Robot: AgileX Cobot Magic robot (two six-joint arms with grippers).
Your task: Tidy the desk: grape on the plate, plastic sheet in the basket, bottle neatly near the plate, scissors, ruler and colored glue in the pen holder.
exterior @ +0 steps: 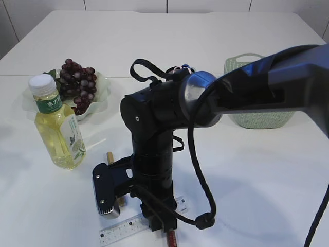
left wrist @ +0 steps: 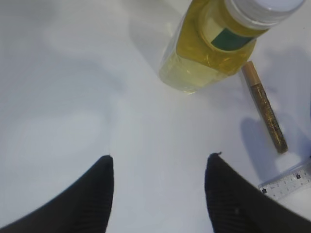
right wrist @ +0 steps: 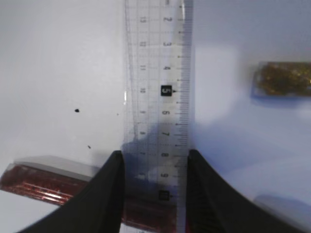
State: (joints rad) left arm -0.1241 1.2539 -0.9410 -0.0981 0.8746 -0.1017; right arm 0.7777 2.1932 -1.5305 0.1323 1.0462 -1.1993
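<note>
Jaws of the right gripper (right wrist: 154, 167) stand at both long edges of the ruler (right wrist: 158, 92), touching them; left gripper (left wrist: 159, 167) is open, empty, near the bottle (left wrist: 214, 41). Red glue tube (right wrist: 34, 182) lies under the ruler.

white table (exterior: 267, 170) — pale tiled wall (exterior: 154, 4)

The white table (exterior: 257, 175) carries a bottle (exterior: 57, 128) at nine o'clock, a plate (exterior: 100, 95) at ten, a green basket (exterior: 257, 116) at two, a ruler (exterior: 123, 229) and gold glue (left wrist: 265, 107) at six
</note>
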